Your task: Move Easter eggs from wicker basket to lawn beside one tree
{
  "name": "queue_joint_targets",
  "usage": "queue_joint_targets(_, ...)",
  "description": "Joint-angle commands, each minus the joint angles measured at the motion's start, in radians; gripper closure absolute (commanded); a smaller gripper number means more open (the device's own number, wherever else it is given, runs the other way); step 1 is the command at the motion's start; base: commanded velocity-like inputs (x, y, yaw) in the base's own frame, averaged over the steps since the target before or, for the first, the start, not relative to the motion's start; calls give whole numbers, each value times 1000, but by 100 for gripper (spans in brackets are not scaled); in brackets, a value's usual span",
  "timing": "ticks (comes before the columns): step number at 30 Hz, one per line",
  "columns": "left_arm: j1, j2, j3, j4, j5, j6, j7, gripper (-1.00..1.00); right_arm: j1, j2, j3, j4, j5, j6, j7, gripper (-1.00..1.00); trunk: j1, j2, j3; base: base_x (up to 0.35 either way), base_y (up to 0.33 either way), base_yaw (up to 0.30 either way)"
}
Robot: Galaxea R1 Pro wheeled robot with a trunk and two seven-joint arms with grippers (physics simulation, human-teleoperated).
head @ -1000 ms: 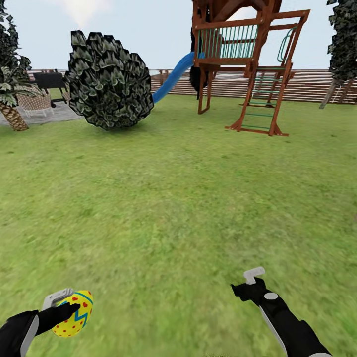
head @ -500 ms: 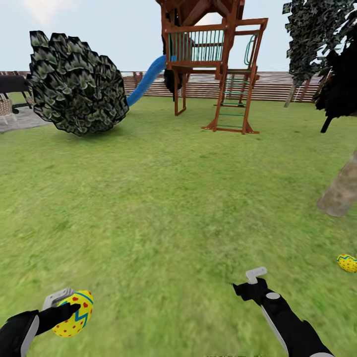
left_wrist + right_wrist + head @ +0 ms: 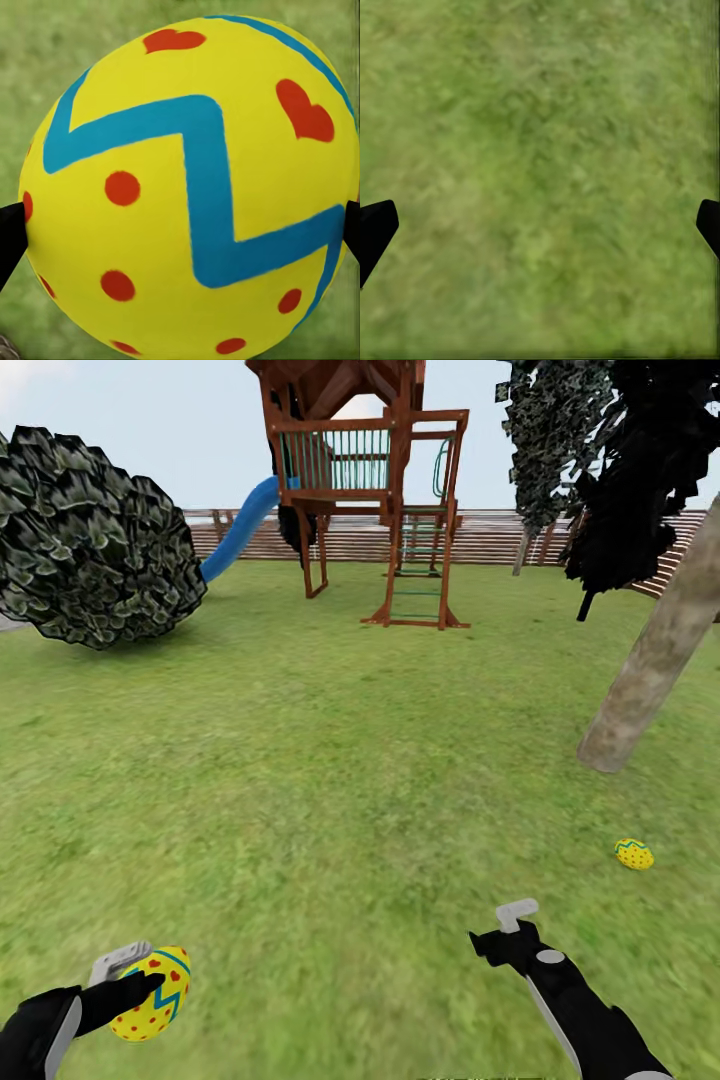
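Nearest, the left gripper (image 3: 150, 985) clamps a yellow Easter egg (image 3: 152, 993) low at the left edge of the head view. Left wrist view: held egg (image 3: 187, 187) sits between the two dark fingertips (image 3: 10, 232), one touching each side; teal zigzag, red dots and red hearts visible, grass behind.

Right gripper (image 3: 503, 932) hangs over bare lawn (image 3: 330, 790), holding nothing. Right wrist view: its fingertips (image 3: 375, 229) stand wide apart at opposite edges, grass (image 3: 540, 172) between them.

Mid-ground: open grass runs ahead of both arms, with free room across the centre. To the right, a second egg (image 3: 633, 853) lies on the lawn near the foot of the slanted pale trunk of the tree (image 3: 655, 660), apart from it, not touching. Trunk leans up and out past the right edge.

Farther: round dark shrub (image 3: 90, 540) at the left edge, resting on the grass. Wooden playset (image 3: 370, 490) with blue slide (image 3: 238, 530) stands centre-far; ladder faces the lawn. Dark foliage (image 3: 620, 470) hangs at upper right. Slatted wooden fence (image 3: 490, 538) closes the far boundary of the garden, with pale sky above.
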Motion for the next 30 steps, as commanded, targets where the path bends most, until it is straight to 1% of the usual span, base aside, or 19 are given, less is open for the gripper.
queue_joint_targets(1,0,-1,5,-2,-4,6,-7,100,-1,-1,2,-2,7,6,3,-100,-4,6,3,0,0,-300)
queue_joint_targets(30,0,-1,0,11,-7,8,-7,100,-1,1,4,-1,11,6,3,-100,-115,209,117,0,0,-296)
